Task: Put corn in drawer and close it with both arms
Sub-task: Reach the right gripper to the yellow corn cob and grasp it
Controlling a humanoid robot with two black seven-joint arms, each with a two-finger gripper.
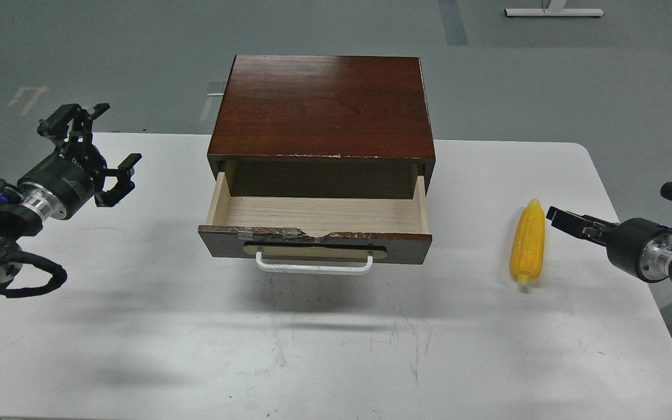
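Observation:
The drawer [318,236] stands pulled open at the middle of the white table [324,350], its pale wood inside bare, its white bar handle [312,265] facing me. It belongs to a dark brown cabinet [321,105]. The corn [528,242] lies on the table to the drawer's right, pale stub end toward me. My right gripper [560,219] points left, its tip just right of the corn's upper end, apart from it; its fingers look close together. My left gripper [100,151] is open and empty, raised left of the drawer.
The table's right edge [633,245] runs just behind the right arm. A white furniture base [552,11] stands on the grey floor far back. The cabinet's top front edge is chipped.

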